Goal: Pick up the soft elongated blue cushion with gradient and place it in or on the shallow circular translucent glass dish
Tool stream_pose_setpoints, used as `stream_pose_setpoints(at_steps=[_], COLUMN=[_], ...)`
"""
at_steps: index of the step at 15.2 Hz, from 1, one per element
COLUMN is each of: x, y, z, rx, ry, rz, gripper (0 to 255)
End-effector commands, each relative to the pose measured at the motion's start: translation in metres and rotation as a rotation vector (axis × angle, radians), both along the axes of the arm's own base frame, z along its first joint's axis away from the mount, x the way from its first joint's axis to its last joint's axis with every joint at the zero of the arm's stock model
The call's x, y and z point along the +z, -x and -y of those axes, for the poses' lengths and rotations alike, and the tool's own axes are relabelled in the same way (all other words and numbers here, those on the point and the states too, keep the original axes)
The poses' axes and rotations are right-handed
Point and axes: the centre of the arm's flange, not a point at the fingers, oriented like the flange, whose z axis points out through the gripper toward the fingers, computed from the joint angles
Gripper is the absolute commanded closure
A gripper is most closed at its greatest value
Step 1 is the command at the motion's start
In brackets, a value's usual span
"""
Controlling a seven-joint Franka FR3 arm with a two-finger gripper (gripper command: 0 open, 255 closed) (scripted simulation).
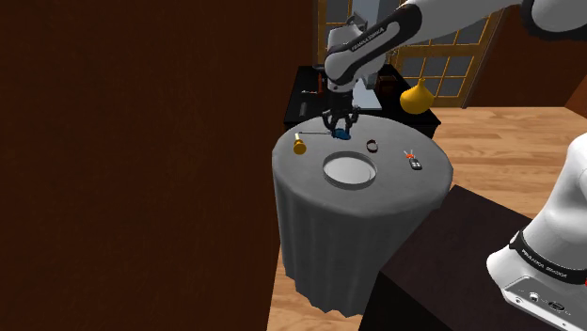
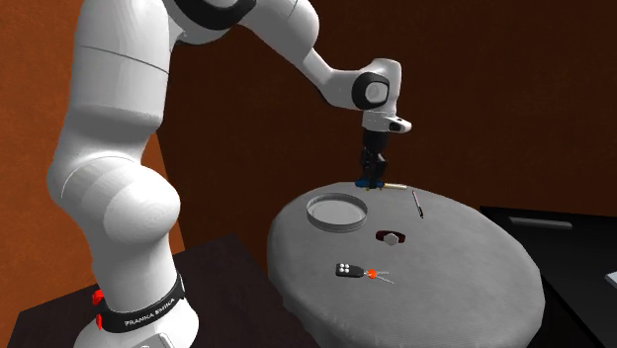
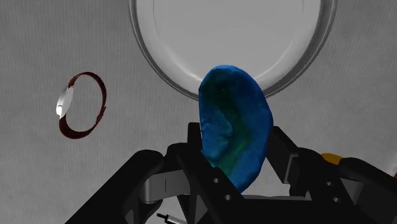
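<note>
The blue cushion (image 3: 234,124), elongated with a green gradient, lies flat between my two black fingers (image 3: 280,145), which clasp it. My gripper (image 3: 236,143) is shut on it. In the shoulder view the gripper (image 1: 341,125) hangs over the far side of the round grey-clothed table (image 1: 320,216), with the cushion (image 1: 344,136) at or just above the cloth. The shallow round glass dish (image 1: 349,169) lies near the table's middle, a short way in front of the gripper. The second exterior view shows the gripper (image 2: 371,176), cushion (image 2: 368,183) and dish (image 2: 336,211).
A wristwatch with a dark red strap (image 1: 373,146) lies beside the dish, and a black key fob (image 1: 414,164) sits further right. A yellow-ended thin tool (image 1: 299,147) lies at the shoulder view's left of the gripper. A dark wall (image 1: 141,141) stands left and a black cabinet (image 1: 306,94) behind.
</note>
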Motion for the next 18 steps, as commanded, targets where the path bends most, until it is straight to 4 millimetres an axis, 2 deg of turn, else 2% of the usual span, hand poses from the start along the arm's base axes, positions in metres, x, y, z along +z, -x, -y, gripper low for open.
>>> stream_pose_setpoints(at_steps=[1,7,18], x=[0.002,0.004,-0.054], y=[0.022,0.09,0.09], z=[-0.013,-0.049,-0.049], rx=[0.0,0.0,0.0], ry=[0.0,0.0,0.0], rz=[0.0,0.0,0.0], gripper=[255,255,255])
